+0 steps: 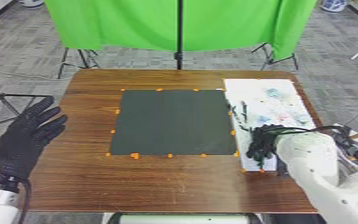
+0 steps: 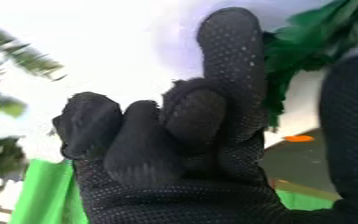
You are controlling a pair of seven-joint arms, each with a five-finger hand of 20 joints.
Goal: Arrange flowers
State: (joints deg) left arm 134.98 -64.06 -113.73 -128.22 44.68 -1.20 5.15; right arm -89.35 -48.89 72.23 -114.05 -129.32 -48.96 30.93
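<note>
The leaves (image 2: 291, 50) look light and soft, so a hard squeeze could crush them. Best pinch the stem. They are between the thumb (image 2: 353, 115) and straight finger (image 2: 233, 55) of the right hand (image 1: 262, 142); I can't tell if they touch. That gap is wide, the other fingers loosely bent. This hand is low over the white sheet (image 1: 246, 87). The left hand (image 1: 24, 137) points ahead, fingers loose.

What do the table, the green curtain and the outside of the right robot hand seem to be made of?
Table: brown wood or a wood-look surface, smooth, with visible grain.
Green curtain: probably thin matte cloth, hanging in folds.
Right robot hand: dull black fabric, seemingly knitted; its small pale dots could be holes or rubber grips.
</note>
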